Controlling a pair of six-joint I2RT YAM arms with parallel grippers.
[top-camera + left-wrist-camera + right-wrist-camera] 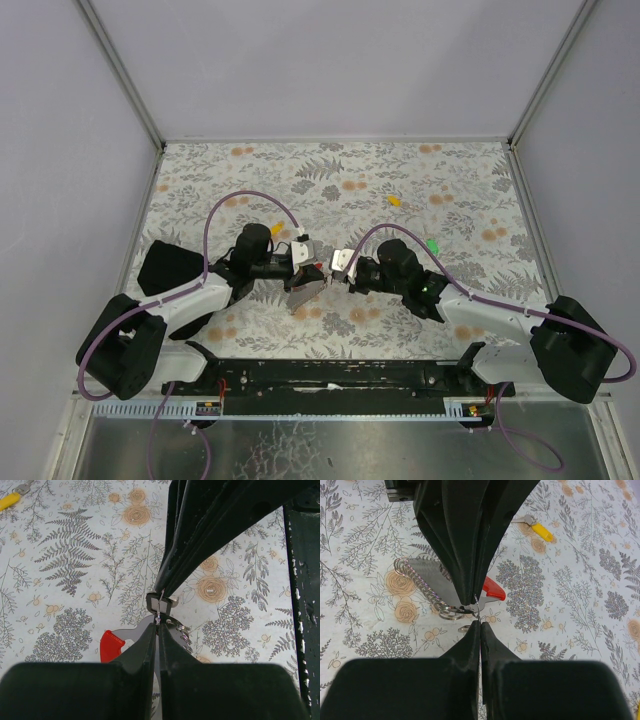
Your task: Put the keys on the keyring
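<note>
My two grippers meet tip to tip at the table's middle, the left gripper (pixel 314 272) (pixel 158 624) and the right gripper (pixel 328 274) (pixel 480 623), both shut. The keyring (pixel 303 297) lies right under them: a grey fan piece (pixel 427 570) with wire rings (pixel 415 580) and a red loop end (pixel 111 645) (pixel 493 590). My left gripper pinches a thin wire ring (pixel 478 611) of it. My right gripper's tip is at that same wire. The keys lie loose: yellow (pixel 277 228) (pixel 541 531), orange (pixel 394 200), green (pixel 433 245).
A floral cloth (pixel 200 190) covers the table, with white walls on three sides. A black rail (pixel 330 375) runs along the near edge between the arm bases. Purple cables (pixel 250 197) arc above both arms.
</note>
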